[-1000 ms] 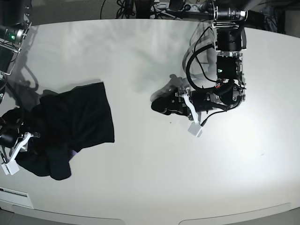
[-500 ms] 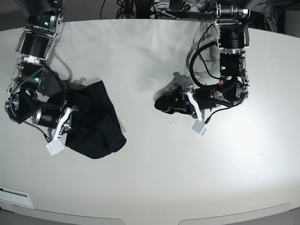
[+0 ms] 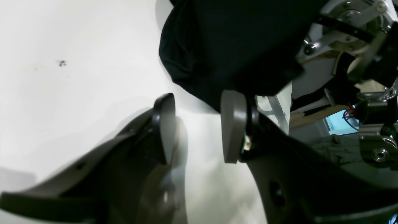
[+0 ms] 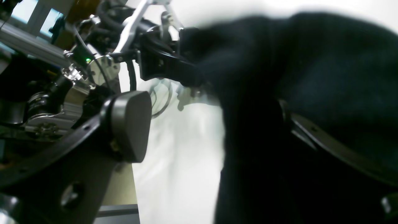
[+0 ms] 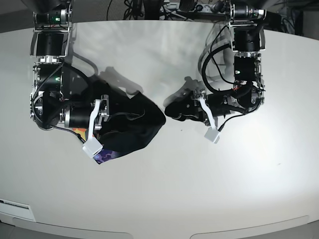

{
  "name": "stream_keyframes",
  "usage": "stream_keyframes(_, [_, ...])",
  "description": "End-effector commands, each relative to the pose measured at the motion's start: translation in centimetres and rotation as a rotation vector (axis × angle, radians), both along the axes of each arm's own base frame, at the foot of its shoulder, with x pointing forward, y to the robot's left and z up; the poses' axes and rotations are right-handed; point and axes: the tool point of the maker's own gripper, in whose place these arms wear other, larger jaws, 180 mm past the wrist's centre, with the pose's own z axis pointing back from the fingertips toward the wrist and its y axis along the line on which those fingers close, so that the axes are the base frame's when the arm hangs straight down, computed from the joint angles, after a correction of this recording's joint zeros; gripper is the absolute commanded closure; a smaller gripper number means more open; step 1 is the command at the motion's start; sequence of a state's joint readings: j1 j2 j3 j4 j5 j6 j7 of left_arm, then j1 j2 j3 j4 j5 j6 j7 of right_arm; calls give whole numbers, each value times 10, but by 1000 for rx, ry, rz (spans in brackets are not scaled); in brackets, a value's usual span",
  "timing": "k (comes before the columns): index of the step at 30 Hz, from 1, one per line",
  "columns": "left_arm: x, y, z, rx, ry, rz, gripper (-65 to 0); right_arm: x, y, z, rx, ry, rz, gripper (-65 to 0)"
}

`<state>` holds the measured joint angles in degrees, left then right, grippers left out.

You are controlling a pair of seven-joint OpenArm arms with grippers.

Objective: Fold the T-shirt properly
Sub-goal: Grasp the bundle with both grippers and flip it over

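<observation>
The T-shirt (image 5: 130, 124) hangs in a dark bunch, at least partly up off the white table (image 5: 164, 194), left of centre in the base view, its rightmost fold ending just short of the left gripper (image 5: 172, 110). Left gripper: jaws parted, nothing between the pads; in the left wrist view the two grey pads (image 3: 233, 126) stand apart with bare table showing in the gap, and the rounded black edge of the T-shirt (image 3: 224, 46) sits just beyond the fingertips, close to the far pad but not clamped. Right gripper (image 5: 115, 118): jaws also spread; in the right wrist view one grey pad (image 4: 130, 124) is clear on the left side, while black cloth (image 4: 295, 109) drapes over and hides the opposite finger, so cloth hangs across one jaw but no pinch is visible. Base view: the right arm reaches in from the upper left with its wrist and white camera mount (image 5: 94, 132) resting over the shirt. A strip of purple with yellow-orange print (image 5: 102, 157) shows at the lower left edge of the shirt; the rest of the visible cloth is plain black and wrinkled. The left arm comes down from the top right, forearm bent toward the shirt, gripper well above the table. A few small dark specks (image 3: 62, 63) mark the table surface in the left wrist view.
</observation>
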<state>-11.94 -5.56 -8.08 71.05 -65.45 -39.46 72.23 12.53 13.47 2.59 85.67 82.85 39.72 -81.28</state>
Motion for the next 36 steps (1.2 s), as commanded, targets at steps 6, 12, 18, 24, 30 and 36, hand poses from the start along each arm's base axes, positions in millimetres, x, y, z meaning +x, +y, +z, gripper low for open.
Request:
stream_keyframes(6, [1, 3, -1, 19, 12, -5, -265, 26, 2, 44, 40, -132, 3, -475])
stream_keyframes(12, [6, -4, 24, -71, -11, -40, 0, 46, 2, 76, 42, -226, 3, 0])
stream_keyframes(18, [29, -15, 90, -264, -128, -74, 0, 106, -33, 58, -210, -384, -290, 0])
stream_keyframes(24, [12, -67, 109, -287, -179, -225, 0, 128, -42, 23, -358, -408, -335, 0])
stream_keyframes(30, [-31, -134, 107, -284, -184, -440, 0, 149, -42, -19, -476, -360, -302, 0])
stream_keyframes(36, [-77, -152, 24, 68, -113, -595, 0, 156, -52, -33, -549, -369, -297, 0])
